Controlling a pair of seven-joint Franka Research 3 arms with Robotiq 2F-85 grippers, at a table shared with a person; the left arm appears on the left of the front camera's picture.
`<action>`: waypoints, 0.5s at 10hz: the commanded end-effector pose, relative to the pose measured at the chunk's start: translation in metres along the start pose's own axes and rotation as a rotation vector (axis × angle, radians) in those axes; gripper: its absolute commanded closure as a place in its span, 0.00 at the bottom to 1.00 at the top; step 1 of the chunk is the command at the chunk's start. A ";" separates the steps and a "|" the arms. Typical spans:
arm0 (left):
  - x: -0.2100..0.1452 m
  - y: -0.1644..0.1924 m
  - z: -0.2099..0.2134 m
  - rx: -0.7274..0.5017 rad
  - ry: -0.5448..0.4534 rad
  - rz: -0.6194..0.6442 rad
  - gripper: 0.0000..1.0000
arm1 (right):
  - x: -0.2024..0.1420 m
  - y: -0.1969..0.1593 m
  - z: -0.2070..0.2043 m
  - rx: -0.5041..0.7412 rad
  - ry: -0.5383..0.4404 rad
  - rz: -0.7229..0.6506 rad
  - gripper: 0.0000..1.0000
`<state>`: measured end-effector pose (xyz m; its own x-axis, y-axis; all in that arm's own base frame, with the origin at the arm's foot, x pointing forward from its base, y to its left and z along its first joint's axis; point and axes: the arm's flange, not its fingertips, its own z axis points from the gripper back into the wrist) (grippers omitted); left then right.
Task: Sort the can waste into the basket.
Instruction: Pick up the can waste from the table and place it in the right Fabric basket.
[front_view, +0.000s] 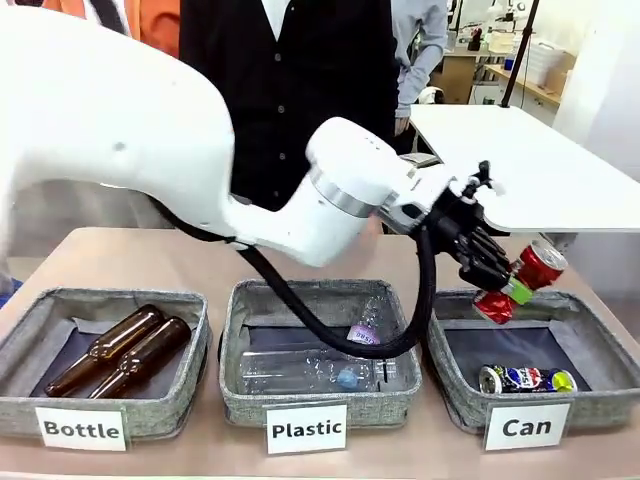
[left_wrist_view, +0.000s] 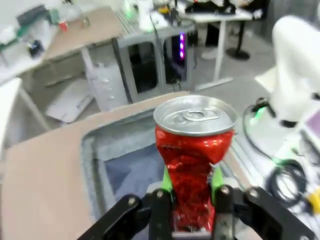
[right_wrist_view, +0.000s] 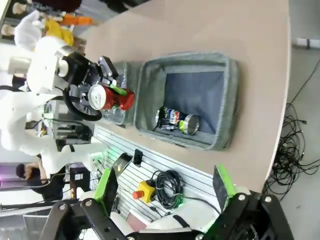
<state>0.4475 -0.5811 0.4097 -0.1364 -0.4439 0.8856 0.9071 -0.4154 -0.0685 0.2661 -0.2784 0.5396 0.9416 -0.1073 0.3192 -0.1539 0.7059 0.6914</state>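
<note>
My left gripper (front_view: 505, 285) is clamped on the crushed waist of the red can (front_view: 525, 280) — light, thin-walled, likely slick — just above the Can basket (front_view: 455, 395) below it, while my right gripper (right_wrist_view: 165, 192) hangs open, empty.

Can't read the brand on the red can (left_wrist_view: 192, 165), print too crumpled and blurred in the left wrist view. Bottom of it hidden between the left gripper (left_wrist_view: 191, 192) pads, gripper base cut off by the bottom edge. Same for the blue can (front_view: 525, 379) in the Can basket (front_view: 455, 400): lettering too small. Clear bottles (front_view: 320, 370) in the middle basket (front_view: 320, 405) partly behind the black cable (front_view: 330, 335), count unclear. Right gripper (right_wrist_view: 162, 192) fingers cropped at the bottom edge.
</note>
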 end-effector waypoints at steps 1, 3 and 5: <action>0.014 0.042 -0.006 -0.051 0.064 -0.016 0.68 | 0.007 0.015 -0.009 0.012 0.036 0.006 0.00; 0.001 0.047 -0.018 -0.083 0.162 -0.008 0.68 | 0.007 0.015 -0.009 0.012 0.036 0.006 0.00; -0.002 0.044 -0.018 -0.103 0.171 -0.001 0.31 | 0.007 0.015 -0.009 0.012 0.036 0.006 0.00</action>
<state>0.4744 -0.6025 0.3841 -0.2176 -0.5480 0.8077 0.8660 -0.4901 -0.0991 0.2748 -0.2646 0.5426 0.9486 -0.0689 0.3090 -0.1740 0.7019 0.6907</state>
